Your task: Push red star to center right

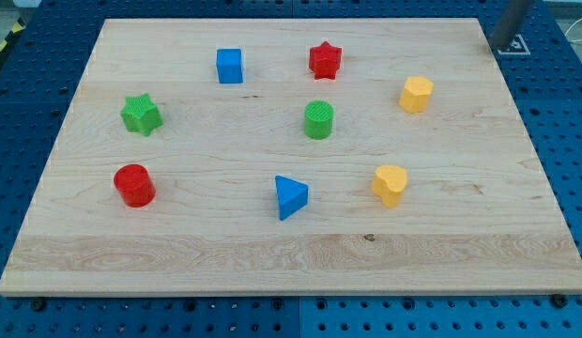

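Up at the view's top right corner my tip (pixel 503 47) stands just off the right edge of the table (pixel 291 253), over the blue pegboard beside it; the tool is a plain dark rod, holding nothing and touching no block, and it has nothing that could stand wide or narrow.

From my tip, the red star (pixel 324 60) lies well to the view's left and only slightly lower, near the table's top edge and a little right of the middle. It sits flat, apart from every other block.

The nearest block to my tip is the yellow hexagonal block (pixel 416 94), down and to the view's left of it, between my tip and the middle of the table. Further down along that side sits the yellow heart (pixel 390 184).

Just below the red star, further from my tip, stands the green cylinder (pixel 318 119). Beyond the star to the view's left is the blue cube (pixel 230 66), at about the same height as the star.

Far from my tip, toward the view's left edge, are the green star (pixel 141 115) and below it the red cylinder (pixel 134 184). The blue triangle (pixel 290 196) lies low in the middle, left of the yellow heart.
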Robot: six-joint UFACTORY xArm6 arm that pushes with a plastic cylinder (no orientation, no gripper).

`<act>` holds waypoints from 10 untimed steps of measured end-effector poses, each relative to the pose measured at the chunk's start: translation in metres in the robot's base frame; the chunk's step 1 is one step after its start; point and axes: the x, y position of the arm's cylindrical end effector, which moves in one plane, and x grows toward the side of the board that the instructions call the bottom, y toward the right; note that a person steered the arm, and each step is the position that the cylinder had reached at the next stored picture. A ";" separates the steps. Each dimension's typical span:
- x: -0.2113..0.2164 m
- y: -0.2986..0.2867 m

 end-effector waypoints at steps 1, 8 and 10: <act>-0.019 -0.063; 0.042 -0.191; 0.001 -0.131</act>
